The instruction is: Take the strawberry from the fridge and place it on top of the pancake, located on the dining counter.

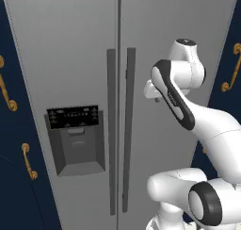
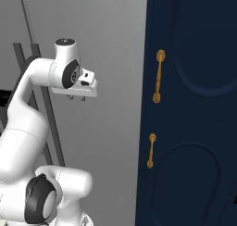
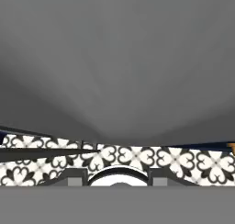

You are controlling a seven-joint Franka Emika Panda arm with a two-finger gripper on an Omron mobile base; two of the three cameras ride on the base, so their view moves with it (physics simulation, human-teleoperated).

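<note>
The fridge point(image 1: 70, 50) stands right in front of me, tall and light grey, with both doors shut and two dark bar handles point(image 1: 111, 130) at the centre seam. My gripper point(image 2: 77, 98) hangs raised before the right door point(image 2: 111, 35), fingers pointing down, slightly apart, with nothing between them. In the left base view the gripper point(image 1: 156, 100) sits just right of the handles. The hand view looks down the grey door point(image 3: 117, 58), with the gripper point(image 3: 117, 178) at the bottom. The strawberry, the pancake and the dining counter are out of view.
A black-panelled dispenser recess point(image 1: 77, 139) is set in the left door. Navy cabinets with gold handles point(image 2: 159, 77) flank the fridge on the right, and more navy cabinets point(image 1: 14, 186) on the left. Black-and-white patterned floor tiles point(image 3: 183, 161) lie below.
</note>
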